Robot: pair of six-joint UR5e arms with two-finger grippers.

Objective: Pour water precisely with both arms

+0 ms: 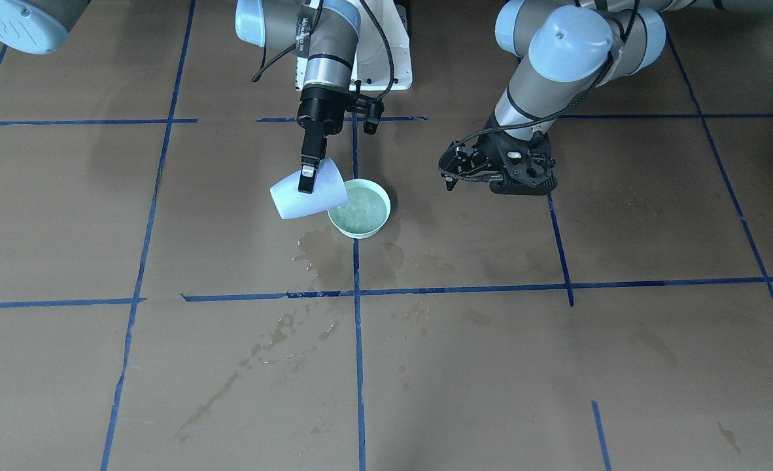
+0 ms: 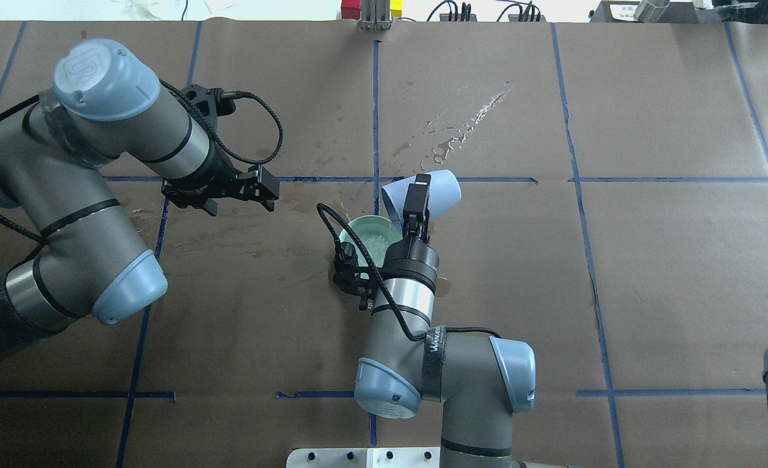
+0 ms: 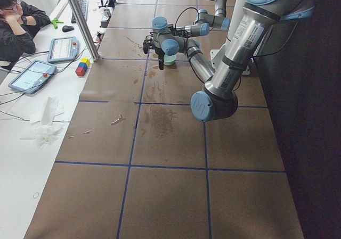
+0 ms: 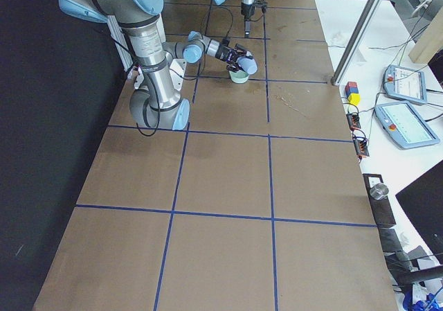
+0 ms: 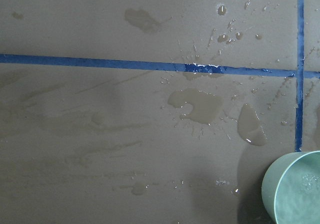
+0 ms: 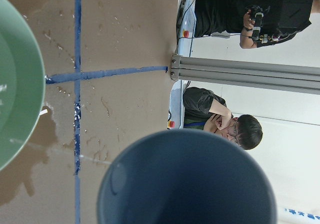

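First, front-facing: locate right gripper [image 1: 306, 186] clamped on pale blue cup [image 1: 292, 199], tipped over green bowl [image 1: 383, 196]; find water [image 1: 359, 210] inside green bowl.
Overhead: note left gripper [image 2: 272, 192] spread, empty, well apart.
Left wrist: see wet stains [image 5: 197, 104] near rim.

Right gripper [image 1: 307, 178] points nearly sideways, wrist rolled, its 2 fingers clamped on a cup [image 1: 288, 199]; left gripper [image 1: 450, 173] hovers low over the surface (fingers spread apart).
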